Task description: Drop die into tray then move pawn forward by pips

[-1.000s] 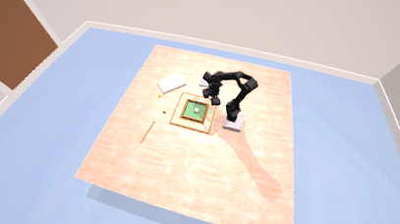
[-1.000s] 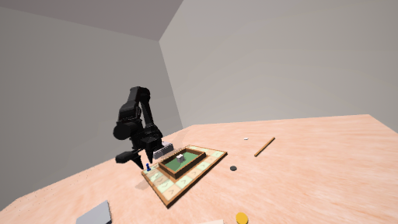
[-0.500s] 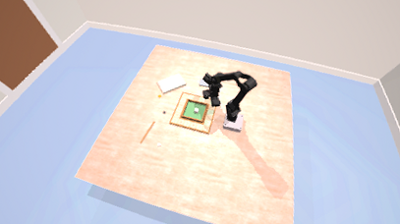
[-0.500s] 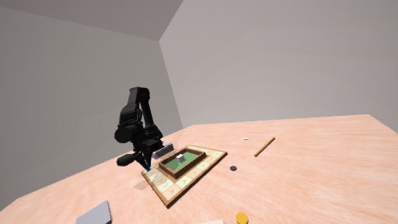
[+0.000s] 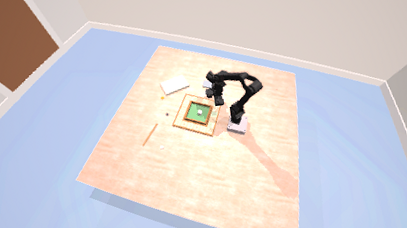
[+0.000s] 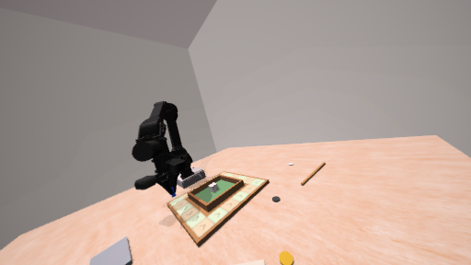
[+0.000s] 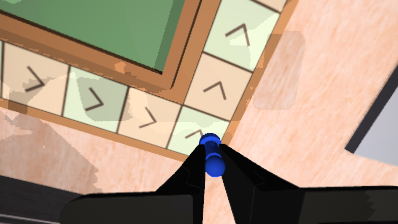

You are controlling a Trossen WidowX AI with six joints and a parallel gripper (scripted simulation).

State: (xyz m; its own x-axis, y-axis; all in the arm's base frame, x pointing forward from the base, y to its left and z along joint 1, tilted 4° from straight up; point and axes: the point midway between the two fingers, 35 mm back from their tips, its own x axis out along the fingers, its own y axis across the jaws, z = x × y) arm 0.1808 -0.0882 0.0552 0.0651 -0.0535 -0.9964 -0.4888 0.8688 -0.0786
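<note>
Wooden stick (image 6: 313,173), black disc (image 6: 276,199), yellow disc (image 6: 286,258).
</note>
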